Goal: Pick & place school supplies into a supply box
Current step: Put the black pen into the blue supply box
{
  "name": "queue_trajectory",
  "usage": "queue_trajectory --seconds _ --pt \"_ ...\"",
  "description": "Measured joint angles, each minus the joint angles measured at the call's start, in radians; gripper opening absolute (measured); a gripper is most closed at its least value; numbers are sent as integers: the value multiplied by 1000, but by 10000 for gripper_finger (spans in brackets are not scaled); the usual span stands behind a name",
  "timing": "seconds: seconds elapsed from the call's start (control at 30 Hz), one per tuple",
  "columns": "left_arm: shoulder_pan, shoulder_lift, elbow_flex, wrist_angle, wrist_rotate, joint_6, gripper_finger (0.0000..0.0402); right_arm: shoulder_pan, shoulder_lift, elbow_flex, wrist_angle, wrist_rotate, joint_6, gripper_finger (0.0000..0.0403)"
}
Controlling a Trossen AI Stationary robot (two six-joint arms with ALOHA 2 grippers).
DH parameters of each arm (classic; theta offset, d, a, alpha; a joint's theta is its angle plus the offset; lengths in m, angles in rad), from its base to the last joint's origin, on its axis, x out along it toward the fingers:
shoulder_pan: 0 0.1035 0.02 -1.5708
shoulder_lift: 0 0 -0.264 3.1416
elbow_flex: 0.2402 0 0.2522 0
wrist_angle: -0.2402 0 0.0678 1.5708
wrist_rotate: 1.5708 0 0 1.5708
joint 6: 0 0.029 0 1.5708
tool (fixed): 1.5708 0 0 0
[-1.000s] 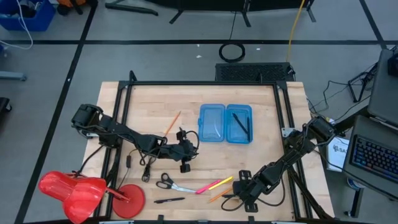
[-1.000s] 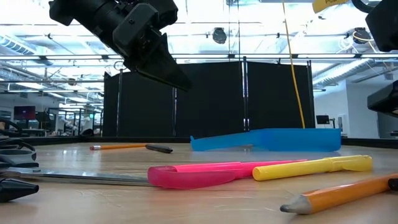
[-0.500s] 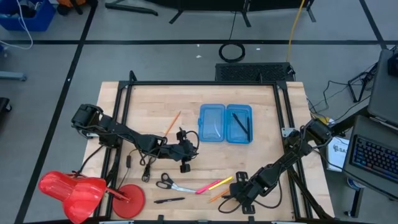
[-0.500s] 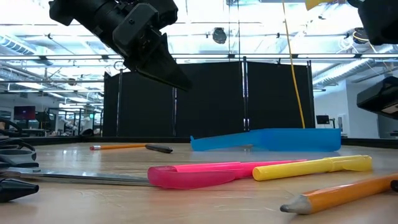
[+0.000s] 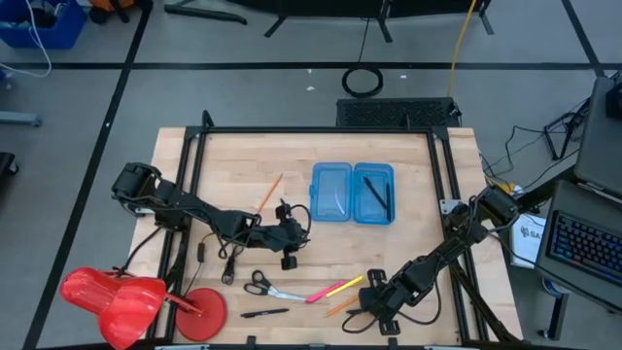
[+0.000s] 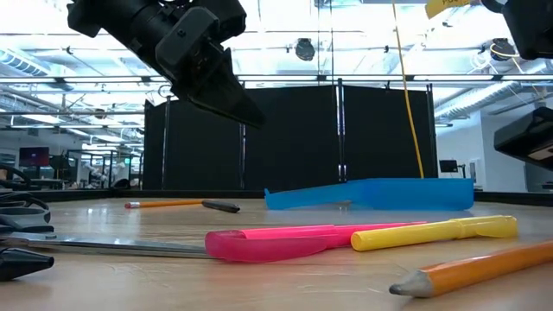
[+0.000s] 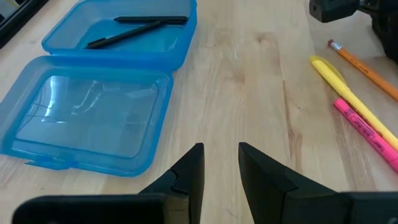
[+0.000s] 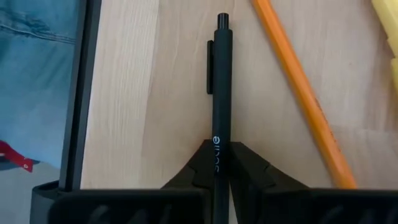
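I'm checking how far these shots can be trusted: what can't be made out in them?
- High view: the pen in the right gripper is hidden by the arm; only the right wrist view shows the pen pinched.
- Low view: the box is edge-on, so its contents are hidden.
- Low view: scissors are cut off by the edge.
- Left wrist view: left gripper holds nothing; markers run off the edge.

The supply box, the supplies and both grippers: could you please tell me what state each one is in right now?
Supply box: open, both halves flat on the table, two black pens in one half.
Right gripper: shut on a black pen at the table's front edge.
Left gripper: open, empty, near the box.
Orange pencil: lying loose beside the held pen.
Pink marker, yellow marker: lying on the table.
Scissors: on the table.
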Motion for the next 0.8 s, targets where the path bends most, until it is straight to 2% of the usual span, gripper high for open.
queue_trajectory --seconds 0.47,0.67,0.8 --pt "0 0 0 0 0 0 104 -29 -47 -2 16 59 -8 14" --pt "0 0 0 1 0 -1 104 -34 -92 -5 -57 133 -23 13" --pt "0 0 -1 1 0 -2 104 -37 -104 -5 -82 139 -17 13"
